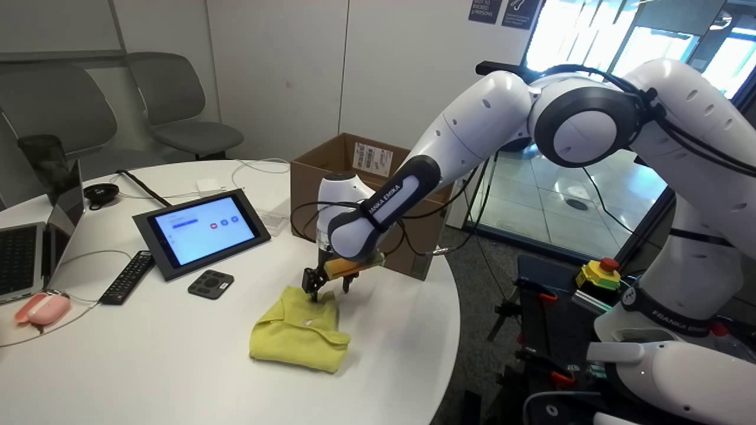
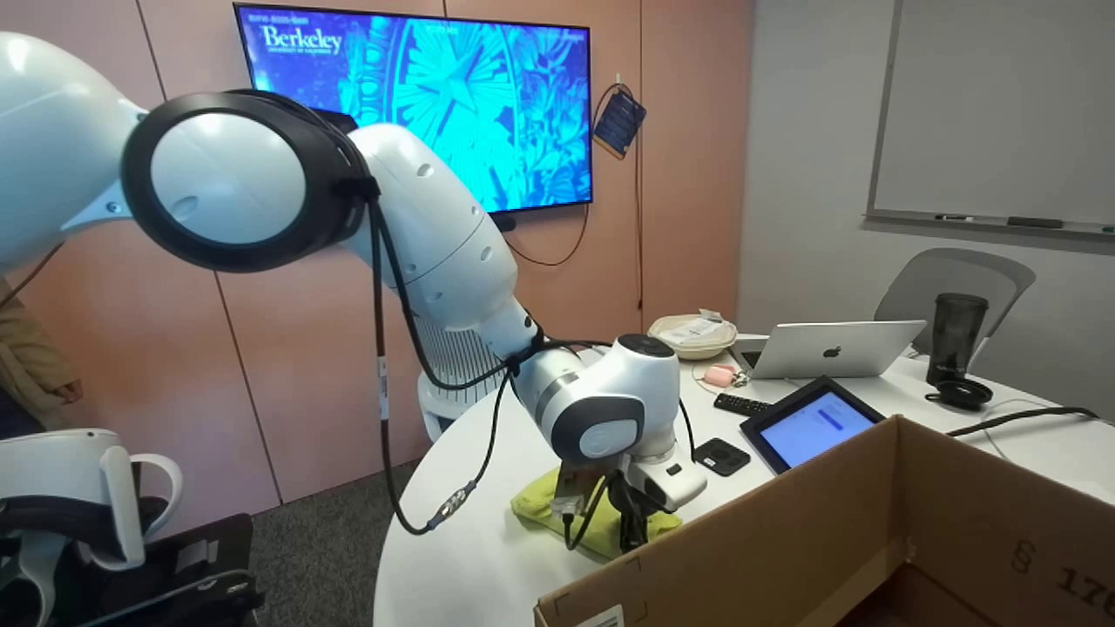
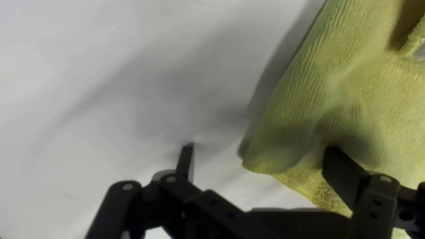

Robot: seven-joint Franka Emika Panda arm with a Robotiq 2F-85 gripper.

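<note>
In an exterior view, a folded cloth [image 1: 295,339] lies on the table [image 1: 396,354], the gripper [image 1: 331,293] straddling its edge. Relative to the cloth, a cardboard box [image 1: 307,186] stands behind, a touchscreen tablet [image 1: 204,227] behind and left, and a remote control [image 1: 127,277], earbuds case [image 1: 48,309] and laptop [image 1: 19,254] farther left.

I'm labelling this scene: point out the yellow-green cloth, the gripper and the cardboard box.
Yellow-green cloth [image 1: 298,334], in an exterior view: the middle of its upper face.
Gripper [image 3: 260,147], in the wrist view: midway between its fingertips.
Cardboard box [image 2: 766,549], in an exterior view: a wall's inner side.
</note>
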